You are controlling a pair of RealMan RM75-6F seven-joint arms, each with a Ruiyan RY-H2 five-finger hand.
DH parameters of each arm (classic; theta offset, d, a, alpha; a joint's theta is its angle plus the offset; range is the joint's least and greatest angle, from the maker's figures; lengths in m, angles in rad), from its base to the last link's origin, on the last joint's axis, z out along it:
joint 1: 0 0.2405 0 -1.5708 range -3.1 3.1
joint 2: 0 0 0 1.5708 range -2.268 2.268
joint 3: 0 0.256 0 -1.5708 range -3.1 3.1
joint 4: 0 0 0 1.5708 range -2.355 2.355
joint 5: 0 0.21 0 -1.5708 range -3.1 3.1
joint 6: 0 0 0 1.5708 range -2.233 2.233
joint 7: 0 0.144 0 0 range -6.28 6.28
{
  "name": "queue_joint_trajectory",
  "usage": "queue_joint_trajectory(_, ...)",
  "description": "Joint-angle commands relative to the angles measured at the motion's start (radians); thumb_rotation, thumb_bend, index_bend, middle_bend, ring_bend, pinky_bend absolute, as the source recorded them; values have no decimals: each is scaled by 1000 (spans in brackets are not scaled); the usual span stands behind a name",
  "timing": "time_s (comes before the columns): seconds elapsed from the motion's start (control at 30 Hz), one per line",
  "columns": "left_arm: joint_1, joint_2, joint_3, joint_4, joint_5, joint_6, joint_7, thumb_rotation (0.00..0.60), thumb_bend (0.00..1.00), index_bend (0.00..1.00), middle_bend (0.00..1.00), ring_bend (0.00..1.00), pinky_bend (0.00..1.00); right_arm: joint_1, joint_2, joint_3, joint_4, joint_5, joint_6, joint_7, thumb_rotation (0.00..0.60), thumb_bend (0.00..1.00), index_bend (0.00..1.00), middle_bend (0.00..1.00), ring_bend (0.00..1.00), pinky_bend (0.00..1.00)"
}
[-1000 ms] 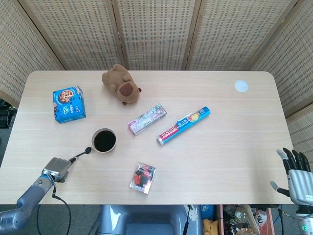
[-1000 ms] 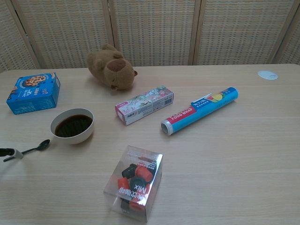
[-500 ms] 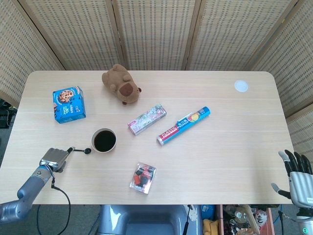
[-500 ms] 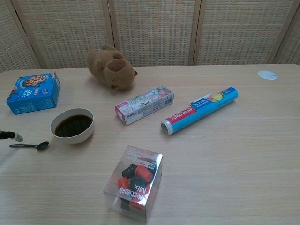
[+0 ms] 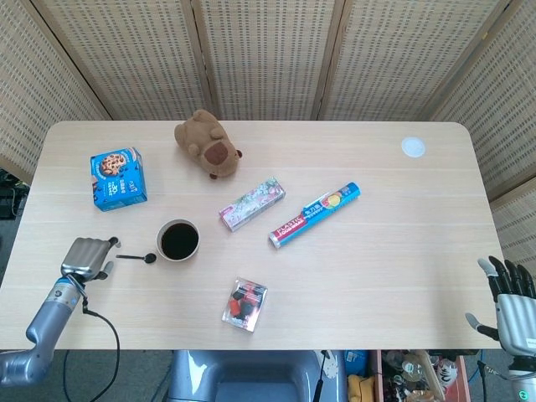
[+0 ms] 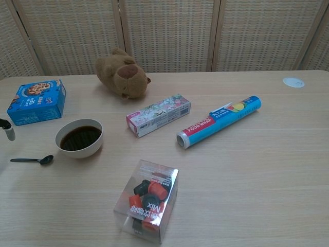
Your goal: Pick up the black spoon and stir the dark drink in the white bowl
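While the table [image 5: 352, 276] carried all items, the white bowl [image 5: 178, 240] of dark drink stood left of centre. Left hand [image 5: 86, 256]: nearer one, fingers curled, holding nothing; right hand [image 5: 511, 300]: spread open, well apart. Black spoon [image 5: 136, 257]: flat between left hand and bowl, long axis left-right, handle toward the hand.

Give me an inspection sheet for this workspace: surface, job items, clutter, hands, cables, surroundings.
Surface: light wood table, no spills seen.
Job's things: black spoon lying flat beside the white bowl of dark drink, held by nothing.
Clutter: blue snack box, brown plush toy, floral box, blue wrap roll, clear box of caps, white disc.
Hands: left hand near the spoon handle, not gripping it; right hand off the table edge, fingers apart.
Cables: black cable along the left arm.
Surroundings: woven screen panels.
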Motion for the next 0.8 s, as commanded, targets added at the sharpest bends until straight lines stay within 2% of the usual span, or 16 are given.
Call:
queue_joint_trajectory(0.03,48,-47,-43,67,50,57,-63,600,407,353,565,438,399,1,-1,0,2,-1,-1,1,600,212,142,169,28,100)
queue_joint_trajectory(0.1,64,-73,-61,110,69,80,-91,600,406,361,388,232,175,1,-2,1,4,-2,-1,4,600,212,141,169,28,100)
queue_joint_trajectory(0.17,74,-95,-73,151,84,80,-116,600,405,368,225,69,36,1,-2,2,7,-1,0,5,600,212,141,169,28,100)
queue_joint_trajectory(0.23,79,-107,-80,178,97,73,-132,600,405,370,88,0,0,0,-3,2,8,-1,0,6,600,212,141,169,28,100)
queue_joint_trajectory(0.27,81,-115,-84,191,103,70,-139,600,405,371,63,0,0,0,-3,2,8,0,0,7,600,212,141,169,28,100)
queue_joint_trajectory(0.37,88,-143,-99,237,121,58,-164,600,406,398,32,0,0,-1,-3,2,9,-1,0,8,600,212,141,169,28,100)
queue_joint_trajectory(0.8,117,-246,-126,374,185,24,-216,600,406,462,31,0,0,-6,-3,3,14,3,5,15,600,212,141,169,28,100)
